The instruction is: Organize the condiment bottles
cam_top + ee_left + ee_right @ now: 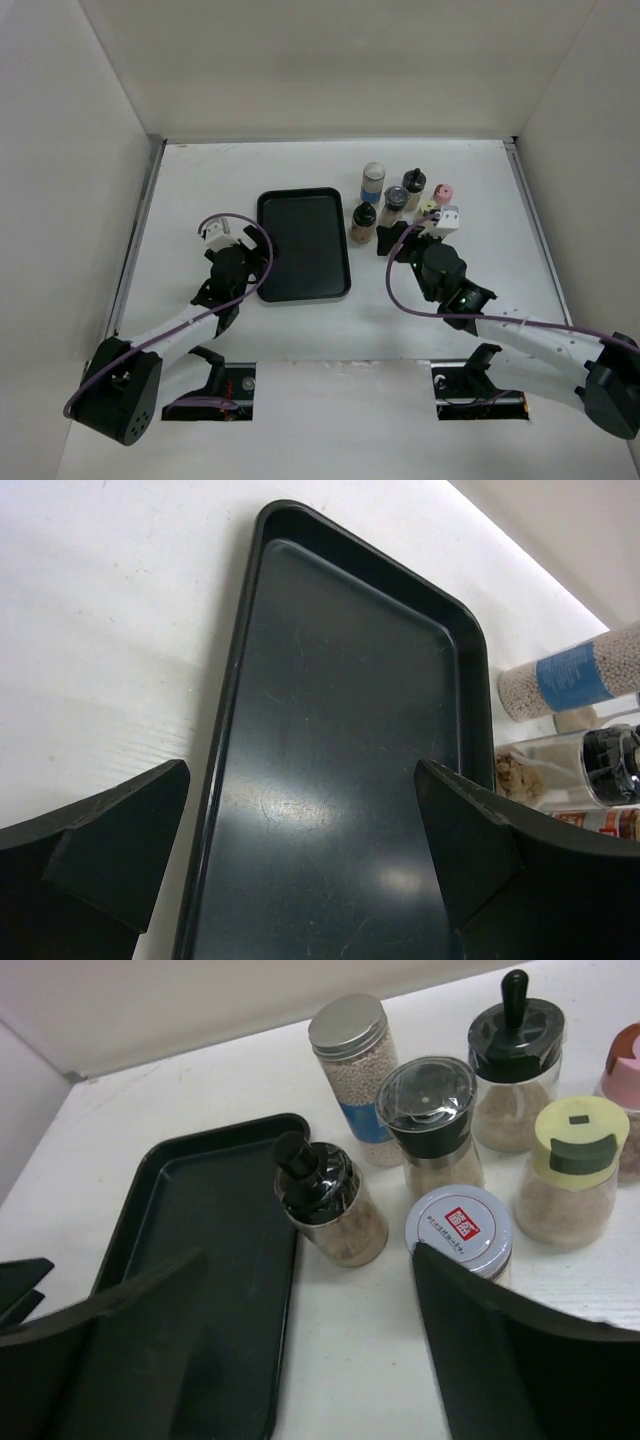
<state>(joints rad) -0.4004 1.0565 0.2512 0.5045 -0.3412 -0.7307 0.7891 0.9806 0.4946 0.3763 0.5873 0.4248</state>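
Top camera looks down from the near edge; both low, close wrist cameras share the tray (350, 730)

There are seven condiment bottles (430, 1130) and one black tray (200, 1230).

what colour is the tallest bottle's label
Blue, on the tall white-bead bottle; best in left wrist view.

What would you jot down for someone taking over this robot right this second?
Left gripper: open, holding nothing, at the left edge of the black tray.
Right gripper: open, holding nothing, facing the bottles.
The condiment bottles stand upright in a cluster right of the tray; the black-capped bottle is nearest it.
Done: nothing visible, no bottle is in the tray or held.
Left: every bottle remains to be organized.
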